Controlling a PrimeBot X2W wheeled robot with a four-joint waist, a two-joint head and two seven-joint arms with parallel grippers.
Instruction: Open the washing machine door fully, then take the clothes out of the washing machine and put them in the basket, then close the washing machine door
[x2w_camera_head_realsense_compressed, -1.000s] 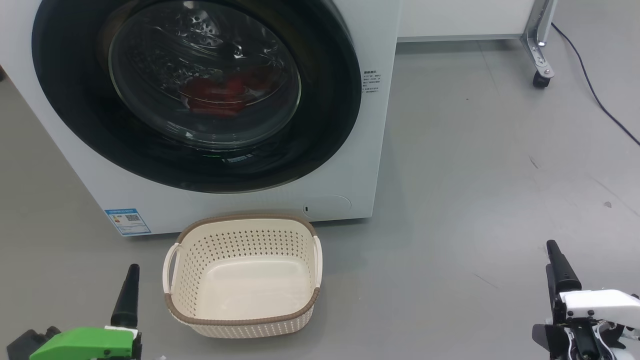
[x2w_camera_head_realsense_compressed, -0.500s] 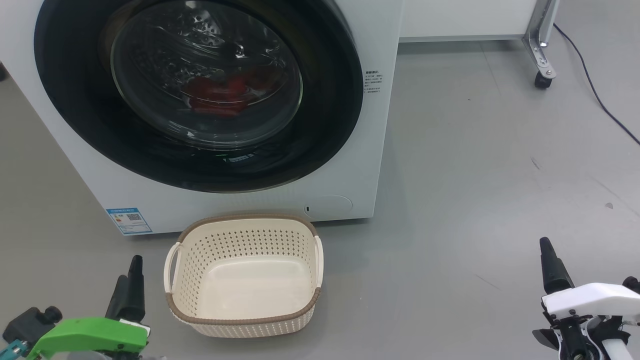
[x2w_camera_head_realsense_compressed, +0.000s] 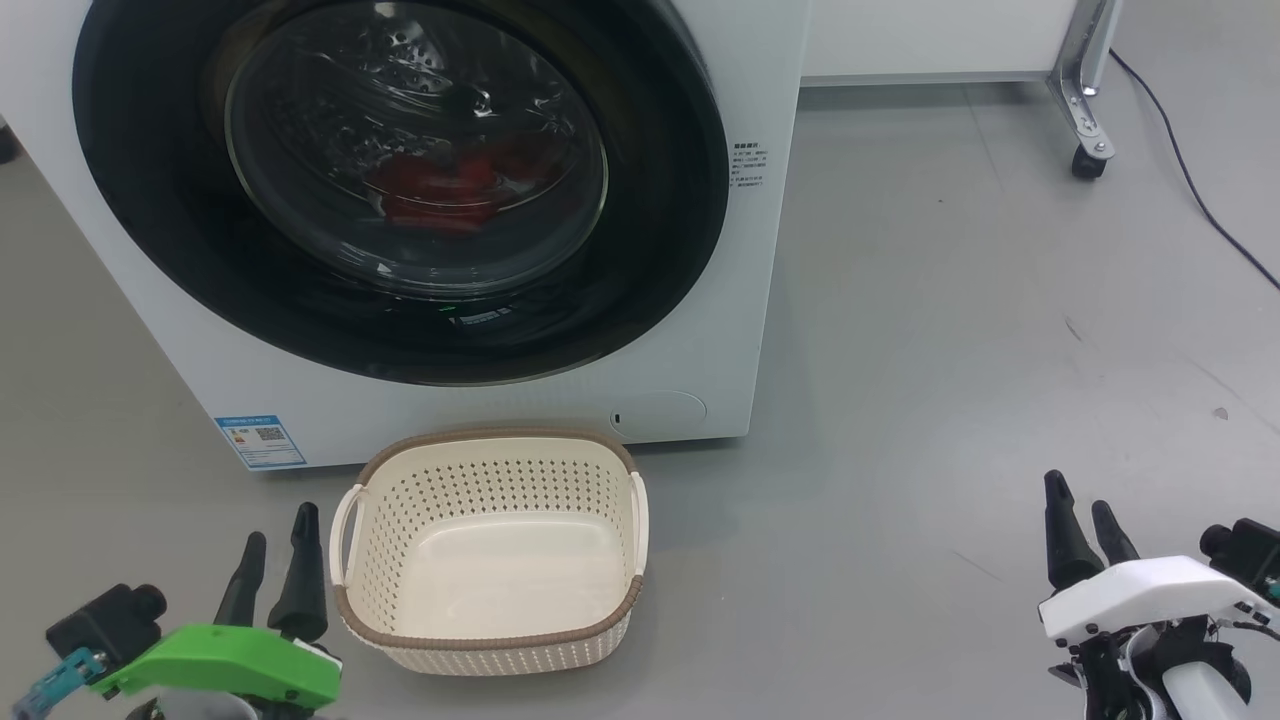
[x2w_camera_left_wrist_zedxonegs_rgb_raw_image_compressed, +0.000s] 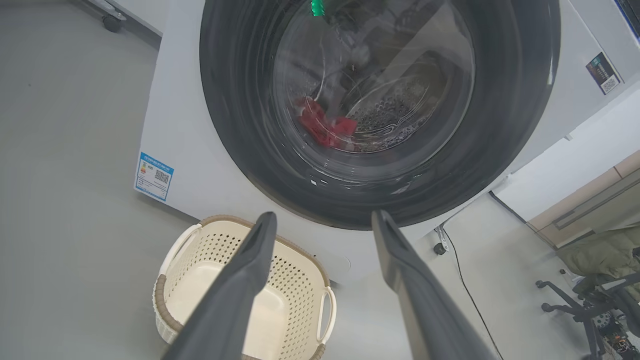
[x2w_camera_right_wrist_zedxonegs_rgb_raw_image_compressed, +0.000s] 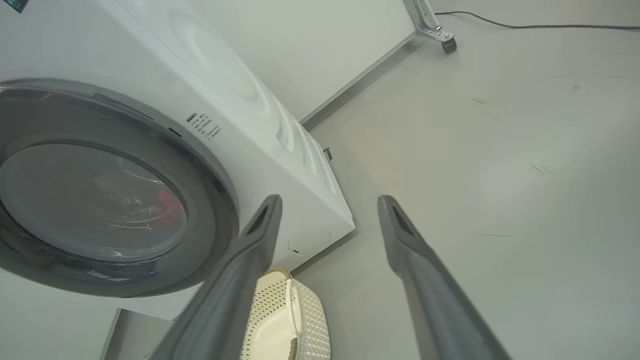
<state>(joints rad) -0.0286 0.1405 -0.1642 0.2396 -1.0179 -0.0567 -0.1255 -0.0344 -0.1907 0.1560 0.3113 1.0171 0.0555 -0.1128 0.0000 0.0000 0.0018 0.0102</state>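
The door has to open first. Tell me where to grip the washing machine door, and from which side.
Probably the washing machine door's right rim edge, at the small dark notch, approached from the right by the open right gripper. The door sits shut and flush, its glass smooth; no other hold shows.

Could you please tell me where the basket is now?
In the head view, the basket sits on the floor at lower centre-left, in front of the washing machine, right of the left gripper.

Left pincer (x2w_camera_head_realsense_compressed: 280, 525) has edged toward the basket (x2w_camera_head_realsense_compressed: 500, 640); right pincer (x2w_camera_head_realsense_compressed: 1076, 493) shifted left.
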